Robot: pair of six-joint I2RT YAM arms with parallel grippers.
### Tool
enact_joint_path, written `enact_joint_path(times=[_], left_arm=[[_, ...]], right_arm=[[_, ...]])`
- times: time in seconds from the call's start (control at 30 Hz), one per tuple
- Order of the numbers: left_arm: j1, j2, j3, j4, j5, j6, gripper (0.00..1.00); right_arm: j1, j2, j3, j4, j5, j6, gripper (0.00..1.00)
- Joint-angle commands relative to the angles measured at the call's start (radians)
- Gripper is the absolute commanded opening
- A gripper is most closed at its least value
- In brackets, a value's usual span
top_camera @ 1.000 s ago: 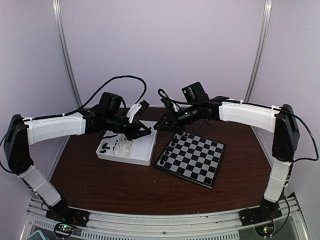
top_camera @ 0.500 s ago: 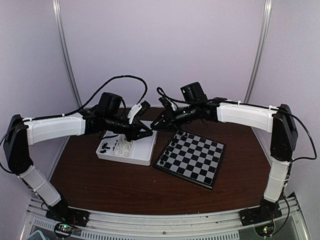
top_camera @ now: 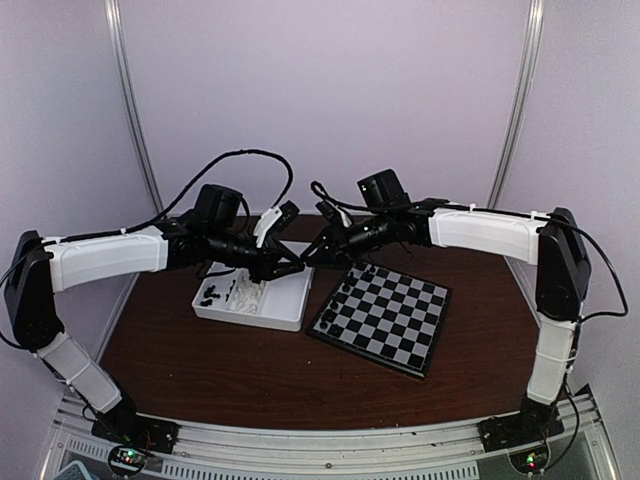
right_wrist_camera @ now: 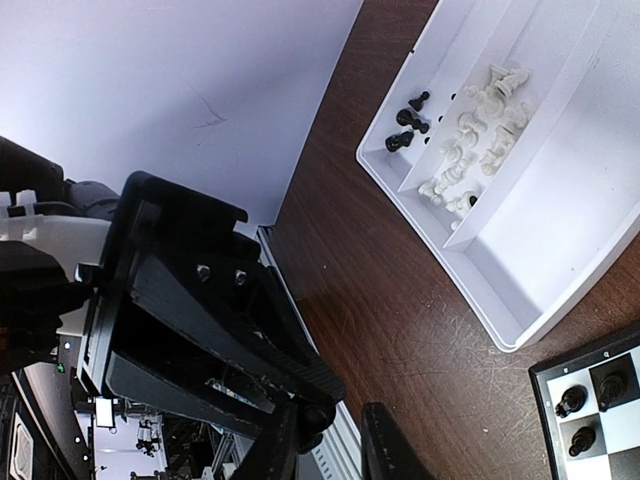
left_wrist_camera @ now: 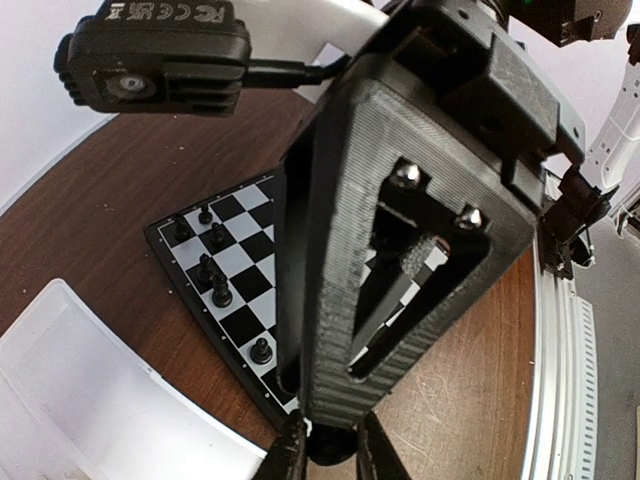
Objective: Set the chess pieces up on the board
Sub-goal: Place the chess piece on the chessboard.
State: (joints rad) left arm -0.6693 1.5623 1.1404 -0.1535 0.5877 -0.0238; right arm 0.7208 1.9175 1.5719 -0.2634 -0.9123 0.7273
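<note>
Inspection note: both grippers are meeting tip to tip above the tray's corner next to the board.

The left gripper and right gripper are hovering nose to nose over the far right corner of the white tray, just beside the board. The right fingers are standing apart. The left fingers are sitting narrowly apart around a dark shape, and whether they are gripping anything cannot be told. Black chess pieces are standing along the board's side nearest the tray, while others, white and black, are lying in the tray's compartments.
</note>
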Motion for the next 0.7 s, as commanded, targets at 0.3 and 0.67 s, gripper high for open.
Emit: enact_joint_path(times=[0.3, 0.67], left_arm=[[-0.004, -0.027, 0.004, 0.034, 0.010, 0.014, 0.19], [-0.005, -0.077, -0.054, 0.069, -0.147, -0.013, 0.61]], right_arm=[[0.017, 0.017, 0.036, 0.004, -0.023, -0.013, 0.08], [0.007, -0.020, 0.028, -0.067, 0.060, -0.104, 0.00]])
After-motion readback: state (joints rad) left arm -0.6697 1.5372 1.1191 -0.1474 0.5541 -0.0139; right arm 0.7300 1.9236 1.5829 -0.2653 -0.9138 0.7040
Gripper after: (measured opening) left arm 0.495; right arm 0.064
